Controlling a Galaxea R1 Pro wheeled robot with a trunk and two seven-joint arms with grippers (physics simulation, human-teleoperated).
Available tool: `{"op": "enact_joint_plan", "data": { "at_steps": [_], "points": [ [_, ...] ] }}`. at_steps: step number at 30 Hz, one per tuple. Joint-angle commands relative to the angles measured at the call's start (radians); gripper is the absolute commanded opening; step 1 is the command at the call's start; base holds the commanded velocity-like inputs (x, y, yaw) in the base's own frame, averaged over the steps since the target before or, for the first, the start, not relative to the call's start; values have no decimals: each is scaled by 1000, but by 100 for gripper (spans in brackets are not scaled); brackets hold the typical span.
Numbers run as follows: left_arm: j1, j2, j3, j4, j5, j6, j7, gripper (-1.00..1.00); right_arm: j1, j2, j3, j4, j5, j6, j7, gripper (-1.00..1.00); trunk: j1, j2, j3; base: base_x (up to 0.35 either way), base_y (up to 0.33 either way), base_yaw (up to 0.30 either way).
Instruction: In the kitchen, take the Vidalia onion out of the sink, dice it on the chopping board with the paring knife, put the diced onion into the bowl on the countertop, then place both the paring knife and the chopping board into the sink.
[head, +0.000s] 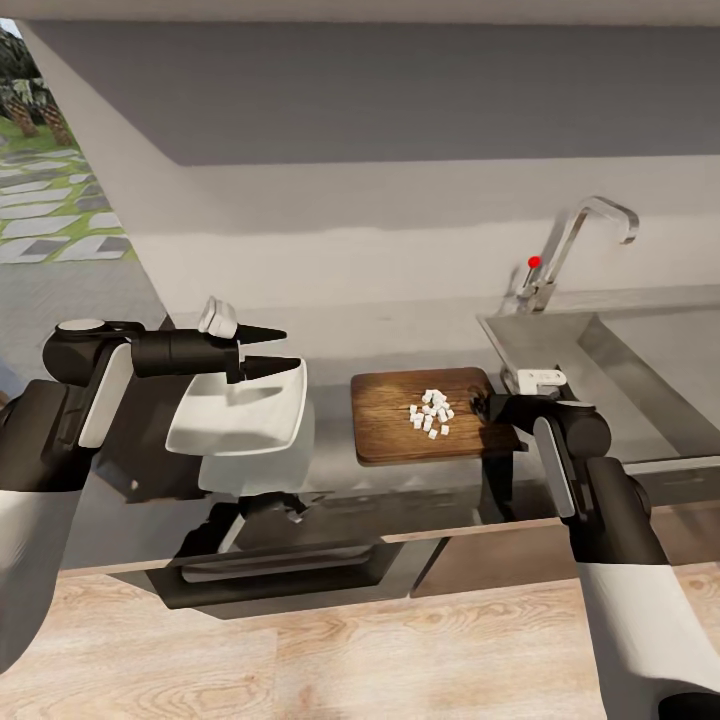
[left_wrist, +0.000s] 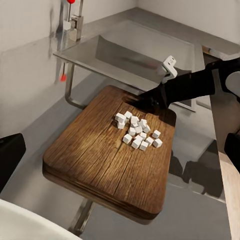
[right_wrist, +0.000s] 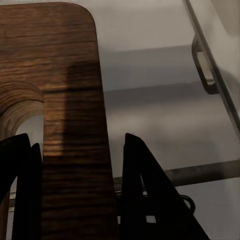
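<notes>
My right gripper (head: 490, 408) clamps the brown wooden chopping board (head: 400, 428) at its handle end, seemingly lifted; white onion dice (head: 431, 411) sit atop. My left gripper (head: 278, 351), jaws wide open, hangs empty over the white squarish bowl (head: 215, 430).

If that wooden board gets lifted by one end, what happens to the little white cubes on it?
The board looks thick and stiff, so it probably won't bend. The cubes lie loose in a small pile, so tilting would likely slide them off. The right gripper straddles the handle end, so the far end may sag.
</notes>
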Motion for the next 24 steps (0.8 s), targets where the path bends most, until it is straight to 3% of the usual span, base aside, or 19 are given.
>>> {"op": "enact_joint_plan", "data": {
  "at_steps": [1, 11, 24],
  "points": [
    [-1, 1, -2, 0, 6, 7, 1, 100, 0, 0, 0, 12, 7, 7, -2, -100, 0, 0, -1, 0, 0, 0],
    [-1, 1, -2, 0, 6, 7, 1, 100, 0, -1, 0, 12, 7, 7, -2, -100, 0, 0, 0, 0, 0, 0],
    [-1, 1, -2, 0, 6, 7, 1, 100, 0, 0, 0, 12, 7, 7, -2, -100, 0, 0, 20, 0, 0, 0]
  ]
}}
